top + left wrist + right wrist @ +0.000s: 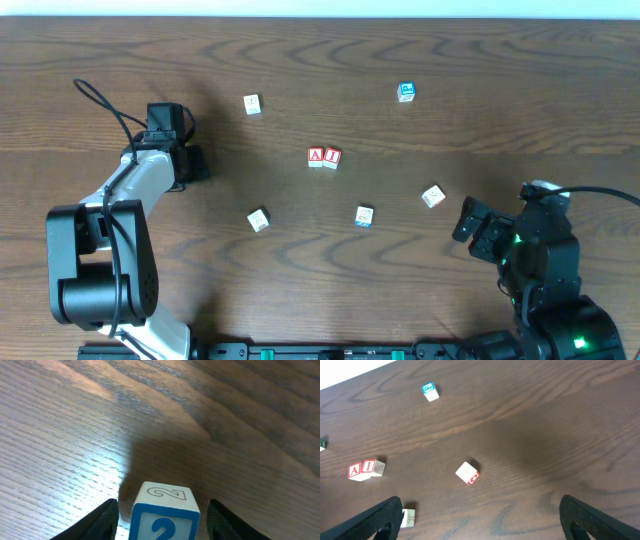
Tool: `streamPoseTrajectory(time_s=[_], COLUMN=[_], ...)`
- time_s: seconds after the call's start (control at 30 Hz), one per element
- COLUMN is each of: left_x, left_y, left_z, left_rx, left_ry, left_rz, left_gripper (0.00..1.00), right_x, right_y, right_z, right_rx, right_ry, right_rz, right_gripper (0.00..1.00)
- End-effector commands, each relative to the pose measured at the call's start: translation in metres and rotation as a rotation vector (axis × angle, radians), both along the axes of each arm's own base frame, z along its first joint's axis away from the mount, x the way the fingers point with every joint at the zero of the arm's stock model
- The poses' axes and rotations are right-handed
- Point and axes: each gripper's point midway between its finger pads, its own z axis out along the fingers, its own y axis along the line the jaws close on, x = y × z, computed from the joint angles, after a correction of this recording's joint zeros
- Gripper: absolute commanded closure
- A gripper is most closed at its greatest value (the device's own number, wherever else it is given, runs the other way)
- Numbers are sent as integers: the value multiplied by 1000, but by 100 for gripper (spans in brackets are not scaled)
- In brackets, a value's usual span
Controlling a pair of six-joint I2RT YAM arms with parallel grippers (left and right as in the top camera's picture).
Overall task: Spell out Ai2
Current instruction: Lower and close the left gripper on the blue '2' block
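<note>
A blue "2" block (165, 512) stands on the table between my left gripper's (162, 522) fingers, with a small gap on each side; the gripper is half open and closing. In the overhead view the left gripper (190, 162) is at the left and hides this block. The red "A" block (316, 157) and red "I" block (332, 157) sit side by side, touching, at the table's middle; they also show in the right wrist view, "A" (354, 471) and "I" (368, 466). My right gripper (468, 224) is wide open and empty at the front right (480, 520).
Other letter blocks lie scattered: a blue one (406, 92) at the back, a white one (252, 104) back left, one (258, 220) front left, one (364, 216) front middle, and a red-marked one (433, 196) near the right gripper (468, 473).
</note>
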Motion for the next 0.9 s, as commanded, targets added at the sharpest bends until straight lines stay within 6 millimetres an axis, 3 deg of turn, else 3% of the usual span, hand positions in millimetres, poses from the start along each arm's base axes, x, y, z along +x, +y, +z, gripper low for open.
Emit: streamPoseTrajectory(time_s=[0.0,0.87], left_x=[6,6], left_y=[-2,-1], left_z=[0,0], left_rx=[-13,-11], left_ry=[-5,-5], left_rz=[-5,-4], left_gripper=[48,71], right_x=[-1,-1], right_y=[-4,-4], right_z=[-1,-1], right_rx=[9,9], right_ry=[-1,-1], right_rz=[-28,-28], right_gripper=[1,1])
